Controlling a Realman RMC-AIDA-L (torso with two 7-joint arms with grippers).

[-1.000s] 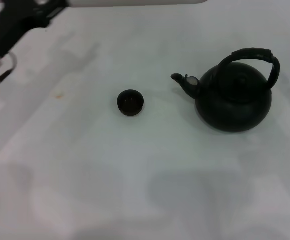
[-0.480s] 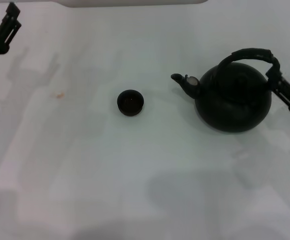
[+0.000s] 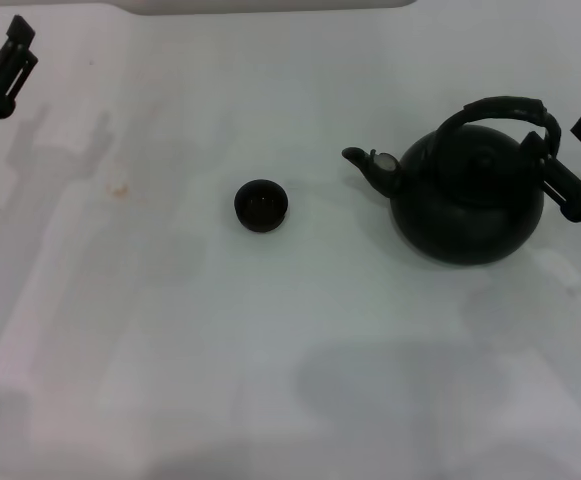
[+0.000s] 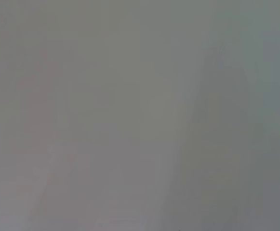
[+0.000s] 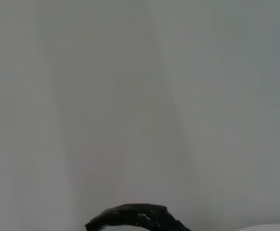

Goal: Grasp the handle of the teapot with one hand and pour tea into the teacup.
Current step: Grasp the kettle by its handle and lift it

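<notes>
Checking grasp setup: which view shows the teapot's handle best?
The head view: the handle arches whole over the teapot, the right gripper beside it. The right wrist view catches only a sliver of it; the left wrist view shows none.

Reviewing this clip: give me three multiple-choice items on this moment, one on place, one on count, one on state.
1. Where is the right end effector?
A. over the teacup
B. beside the teapot's handle
C. out of view

2. How many cups stand on the table?
A. one
B. two
C. three

3. The teapot is:
A. tipped and pouring
B. lifted
C. upright on the table

Answers: 1 B, it sits at the handle on the side away from the spout. 2 A, only the teacup shows. 3 C, its base rests flat. The left end effector is parked at the far left edge.
</notes>
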